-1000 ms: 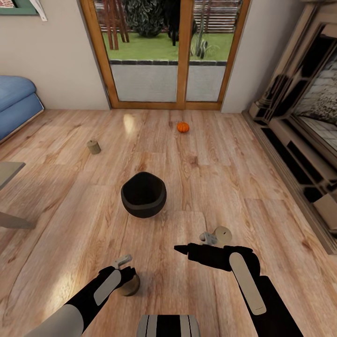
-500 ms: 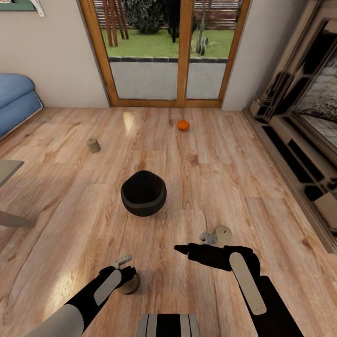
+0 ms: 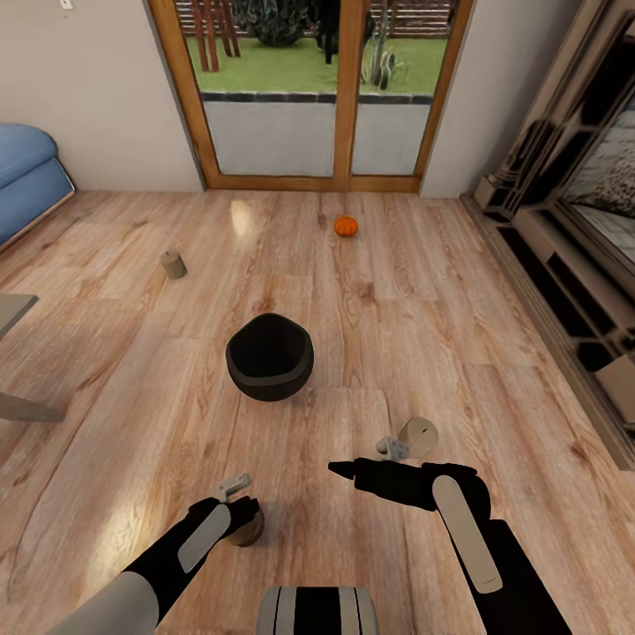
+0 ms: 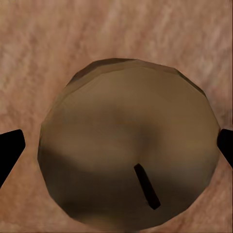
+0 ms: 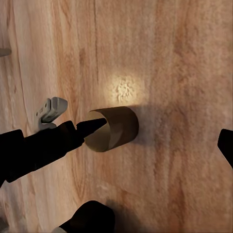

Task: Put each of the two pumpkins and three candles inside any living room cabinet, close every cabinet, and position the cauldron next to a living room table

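Head view — three candles (image 3: pixel 173 264), one pumpkin (image 3: pixel 346 227), one cauldron (image 3: pixel 270 356).

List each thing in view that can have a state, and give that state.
Cauldron: upright on the floor, mouth open.
Pumpkin: on the floor near the glass doors.
Far candle: upright on the floor.
Candle under the left gripper: upright, wick up, fingers either side.
Candle by the right arm: upright on the floor.
Glass doors: shut.
Left gripper: open.
Right gripper: open.
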Controlling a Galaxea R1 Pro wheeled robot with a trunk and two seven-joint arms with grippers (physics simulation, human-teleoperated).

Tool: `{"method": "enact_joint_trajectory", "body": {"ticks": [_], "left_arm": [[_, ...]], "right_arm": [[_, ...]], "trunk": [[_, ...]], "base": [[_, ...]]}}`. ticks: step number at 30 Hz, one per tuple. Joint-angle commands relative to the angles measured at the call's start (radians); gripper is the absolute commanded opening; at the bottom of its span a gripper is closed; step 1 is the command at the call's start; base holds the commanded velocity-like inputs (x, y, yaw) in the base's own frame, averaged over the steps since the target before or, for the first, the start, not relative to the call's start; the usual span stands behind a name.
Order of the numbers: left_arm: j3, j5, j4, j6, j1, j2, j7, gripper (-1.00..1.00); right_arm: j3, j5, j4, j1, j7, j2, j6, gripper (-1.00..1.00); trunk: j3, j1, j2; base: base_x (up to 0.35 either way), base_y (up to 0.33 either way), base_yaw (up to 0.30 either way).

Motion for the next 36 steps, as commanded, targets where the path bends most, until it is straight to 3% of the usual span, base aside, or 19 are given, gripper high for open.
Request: {"method": "enact_joint_trajectory", "body": {"ticks": [1,36], "left_arm": [[-0.006,0.002,0.027,0.003,0.000,0.002,0.008,1.00],[-0.006,0.004,0.021,0.003,0.000,0.003,-0.008,1.00]], "right_arm": [[-0.001,0.002,-0.001,0.000,0.002,0.000,0.004,1.00],[-0.001,0.002,-0.001,0.000,0.002,0.000,0.004,1.00]], "trunk": [[-0.001,0.000,0.000],[-0.001,0.000,0.000]], "base": [[0.000,0.000,0.000],[0.000,0.000,0.000]]}}
